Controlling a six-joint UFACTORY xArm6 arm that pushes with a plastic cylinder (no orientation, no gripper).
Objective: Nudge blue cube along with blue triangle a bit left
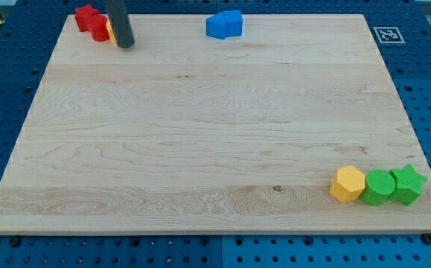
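Two blue blocks, blue cube (pixel 232 23) touching blue triangle (pixel 216 26), sit well right of my tip (pixel 125 45); no jaws visible

Rod (pixel 118 18) hides most of yellow block (pixel 109 30).

The wooden board (pixel 200 134) is pale tan with fine straight grain lines, and around it the perforated table (pixel 7 74) is deep blue with dark holes. At the board's top edge two blocks (pixel 224 24) pressed together are bright blue, while red blocks (pixel 90 20) and a sliver of yellow (pixel 109 30) sit beside the dark grey rod (pixel 120 26). At the board's lower right corner stand an orange-yellow hexagon (pixel 347 184), a green cylinder (pixel 380 186) and a green star (pixel 408 184); a black-and-white square marker (pixel 388 34) sits off its upper right corner.
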